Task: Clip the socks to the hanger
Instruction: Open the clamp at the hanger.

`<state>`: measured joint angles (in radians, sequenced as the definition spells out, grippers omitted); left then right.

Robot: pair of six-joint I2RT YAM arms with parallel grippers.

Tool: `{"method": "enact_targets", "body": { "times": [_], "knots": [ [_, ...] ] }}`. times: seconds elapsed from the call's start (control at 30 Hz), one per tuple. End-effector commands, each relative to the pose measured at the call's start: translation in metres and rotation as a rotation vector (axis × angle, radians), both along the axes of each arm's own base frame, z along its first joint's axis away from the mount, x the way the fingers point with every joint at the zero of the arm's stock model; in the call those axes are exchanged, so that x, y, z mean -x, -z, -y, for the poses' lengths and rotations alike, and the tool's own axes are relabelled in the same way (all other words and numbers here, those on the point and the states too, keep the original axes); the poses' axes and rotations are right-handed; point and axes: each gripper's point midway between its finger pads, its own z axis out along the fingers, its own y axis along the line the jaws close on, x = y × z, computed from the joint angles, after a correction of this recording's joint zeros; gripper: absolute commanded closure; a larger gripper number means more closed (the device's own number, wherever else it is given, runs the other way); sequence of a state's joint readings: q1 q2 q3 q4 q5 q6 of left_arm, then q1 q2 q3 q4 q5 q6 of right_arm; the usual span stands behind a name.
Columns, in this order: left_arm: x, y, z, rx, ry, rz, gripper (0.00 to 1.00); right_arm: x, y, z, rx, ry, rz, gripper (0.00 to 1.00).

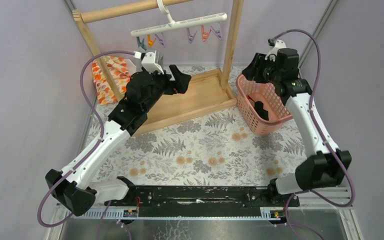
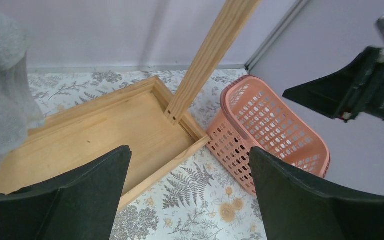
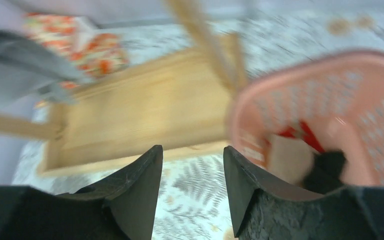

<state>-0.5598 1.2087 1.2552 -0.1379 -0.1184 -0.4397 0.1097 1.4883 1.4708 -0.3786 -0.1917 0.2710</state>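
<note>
The white hanger [image 1: 180,24] hangs by its hook from the wooden rail, with a row of pastel clips [image 1: 203,34] under its bar. The socks lie in the pink basket [image 1: 275,100]: a beige sock with a red end [image 3: 287,157] and a black sock [image 3: 330,167] [image 1: 260,107] beside it. My right gripper [image 1: 253,70] [image 3: 192,155] hovers over the basket's near-left rim, jaws apart and nothing between them; this view is blurred. My left gripper [image 1: 177,80] [image 2: 190,165] stands wide open and empty above the wooden tray [image 1: 195,100].
A wooden post [image 1: 232,45] rises between tray and basket. An orange-and-white flowered cloth [image 1: 110,75] lies at the back left. A grey cloth [image 2: 0,100] [image 3: 15,65] hangs at the left. Lilac walls close in on both sides.
</note>
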Motion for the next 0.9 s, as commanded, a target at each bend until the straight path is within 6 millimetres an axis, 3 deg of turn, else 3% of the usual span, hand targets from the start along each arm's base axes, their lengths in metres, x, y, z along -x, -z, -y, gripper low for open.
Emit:
{"method": "enact_targets", "body": {
  "times": [0.0, 0.1, 0.3, 0.5, 0.7, 0.87],
  "knots": [
    [0.000, -0.037, 0.007, 0.008, 0.086, 0.140, 0.04, 0.040, -0.090, -0.062, -0.100, -0.399, 0.368, 0.45],
    [0.004, -0.044, 0.001, -0.006, 0.081, 0.167, 0.04, 0.056, -0.094, -0.074, -0.141, -0.489, 0.393, 0.45],
    [0.006, -0.062, -0.015, -0.032, 0.021, 0.246, 0.03, 0.060, -0.100, -0.070, -0.128, -0.451, 0.412, 0.45],
    [-0.005, -0.105, -0.008, -0.024, 0.019, 0.341, 0.03, 0.058, -0.102, -0.056, -0.133, -0.339, 0.460, 0.45],
    [-0.017, -0.130, 0.001, 0.023, 0.002, 0.431, 0.04, 0.067, -0.116, -0.061, -0.154, -0.340, 0.549, 0.48],
    [-0.024, -0.127, 0.002, -0.051, -0.070, 0.474, 0.06, 0.071, -0.106, -0.054, -0.121, -0.310, 0.533, 0.47]
  ]
}}
